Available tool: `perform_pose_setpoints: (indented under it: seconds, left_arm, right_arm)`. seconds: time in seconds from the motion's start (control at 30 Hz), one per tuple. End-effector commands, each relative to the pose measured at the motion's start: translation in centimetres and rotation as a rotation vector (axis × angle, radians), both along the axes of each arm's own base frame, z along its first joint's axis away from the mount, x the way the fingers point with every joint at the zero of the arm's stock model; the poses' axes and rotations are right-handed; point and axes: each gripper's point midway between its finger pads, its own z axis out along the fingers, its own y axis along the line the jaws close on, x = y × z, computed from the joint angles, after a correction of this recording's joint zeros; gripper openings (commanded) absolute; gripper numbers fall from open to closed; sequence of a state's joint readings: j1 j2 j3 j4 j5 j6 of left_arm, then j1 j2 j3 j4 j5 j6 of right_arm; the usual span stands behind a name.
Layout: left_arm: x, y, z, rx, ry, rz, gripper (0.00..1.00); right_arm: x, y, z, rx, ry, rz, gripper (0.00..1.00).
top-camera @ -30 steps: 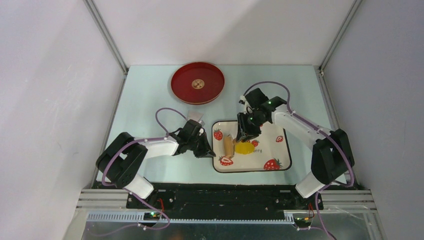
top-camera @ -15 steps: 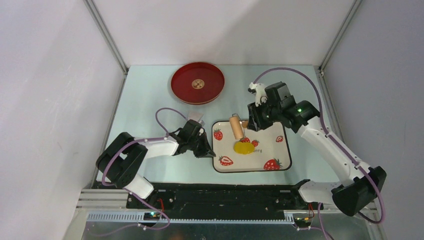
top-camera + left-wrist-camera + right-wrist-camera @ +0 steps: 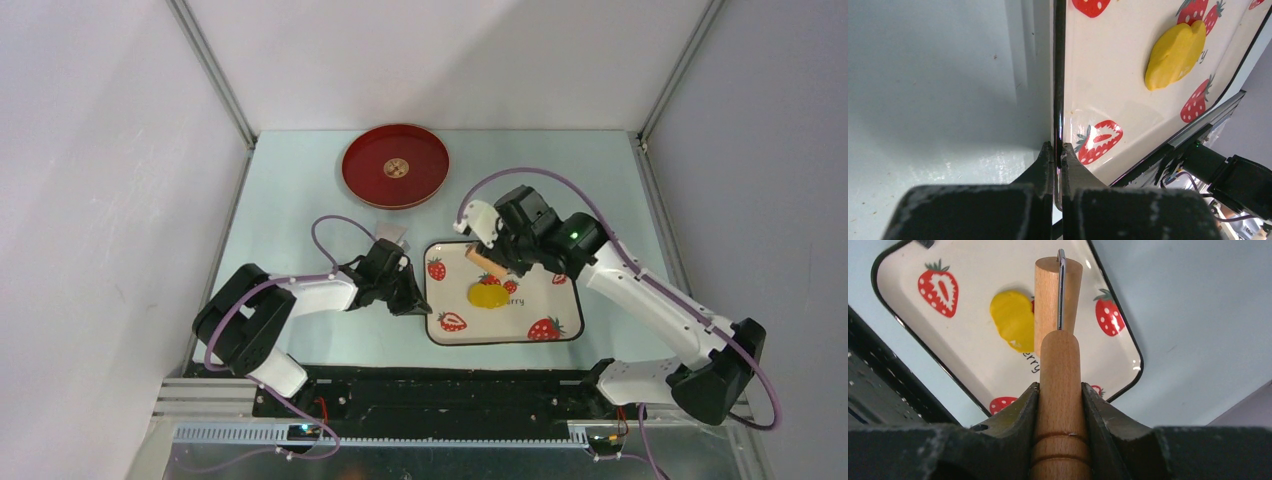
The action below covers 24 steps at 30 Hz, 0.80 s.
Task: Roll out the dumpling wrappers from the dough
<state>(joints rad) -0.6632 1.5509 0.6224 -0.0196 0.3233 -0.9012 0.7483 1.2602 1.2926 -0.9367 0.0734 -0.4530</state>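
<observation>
The left gripper [image 3: 1058,150] pinches its fingers shut on the tray [image 3: 1059,75] rim, the right gripper [image 3: 1060,395] clamps the roller [image 3: 1058,300] handle, and the flattened dough [image 3: 1012,320] lies on the tray ahead of both pairs of fingers.

Pale blue-green worktop [image 3: 300,200], walled left, right and far side. Far, left of centre: round red tray [image 3: 370,170]. Near centre, well apart from it: white rectangular tray [image 3: 540,300], black rim, strawberry print, lying flat. Between both, just beyond rectangular tray's far-left corner: small pale scrap [image 3: 392,233], kind unclear.
</observation>
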Motion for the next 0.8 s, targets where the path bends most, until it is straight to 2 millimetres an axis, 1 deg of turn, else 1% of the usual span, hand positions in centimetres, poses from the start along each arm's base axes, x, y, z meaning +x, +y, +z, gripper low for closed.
perform_pose_setpoints:
  seconds: [0.0, 0.1, 0.2, 0.33, 0.43, 0.57, 0.77]
  left_arm:
    - [-2.0, 2.1, -3.1, 0.129, 0.079, -0.003, 0.0]
    - [-2.0, 2.1, -3.1, 0.128, 0.079, -0.005, 0.0]
    - [-2.0, 2.2, -3.1, 0.13, 0.08, -0.005, 0.0]
    - [-2.0, 2.2, -3.1, 0.13, 0.081, -0.004, 0.0]
    - [-2.0, 2.1, -3.1, 0.129, 0.078, -0.005, 0.0]
    - [-2.0, 2.1, -3.1, 0.13, 0.079, -0.005, 0.0]
    - [-2.0, 2.2, -3.1, 0.13, 0.08, -0.006, 0.0]
  right_arm:
    - [-0.4, 1.9, 0.2, -0.081, -0.06, 0.211, 0.0]
    - [-1.1, 2.9, -1.0, -0.121, -0.049, 0.295, 0.0]
    - [-1.5, 3.1, -2.8, -0.181, -0.01, 0.333, 0.0]
    - [-1.9, 3.1, -4.5, -0.241, 0.038, 0.367, 0.0]
    - [-2.0, 3.0, -5.2, -0.283, 0.05, 0.385, 0.0]
    - [-1.6, 3.0, -5.7, -0.316, 0.039, 0.396, 0.0]
    - [-1.0, 3.0, -7.1, -0.365, 0.057, 0.402, 0.0]
